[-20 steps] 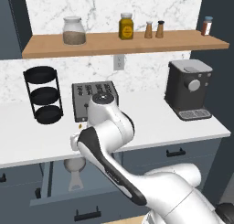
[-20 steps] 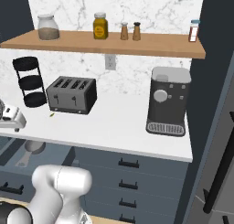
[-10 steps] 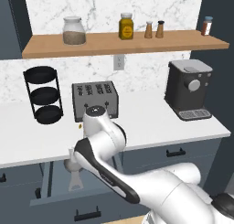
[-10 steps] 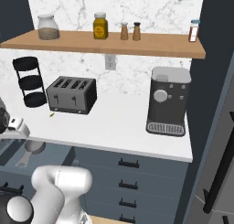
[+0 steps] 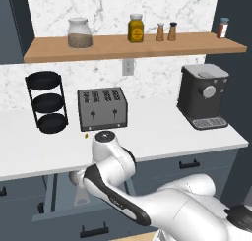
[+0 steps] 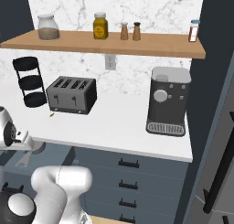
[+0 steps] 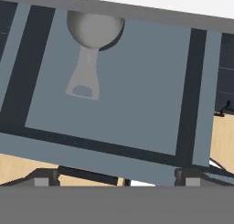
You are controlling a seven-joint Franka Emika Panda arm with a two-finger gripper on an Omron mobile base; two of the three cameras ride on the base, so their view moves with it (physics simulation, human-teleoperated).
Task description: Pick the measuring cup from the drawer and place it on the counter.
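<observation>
Hand view, measuring cup point(image 7: 93, 35) seen lying in opened drawer point(image 7: 137, 81), handle toward drawer front, tool's state cannot be told.

We see the pale grey measuring cup point(image 7: 93, 30) lying in the open slate-blue drawer point(image 7: 137, 95), far end, handle pointing toward drawer front, under the white counter point(image 5: 162, 132)

Arm point(image 5: 106, 173) has swung lower — nearer the open drawer point(image 5: 59, 205); nothing lifted.
</observation>
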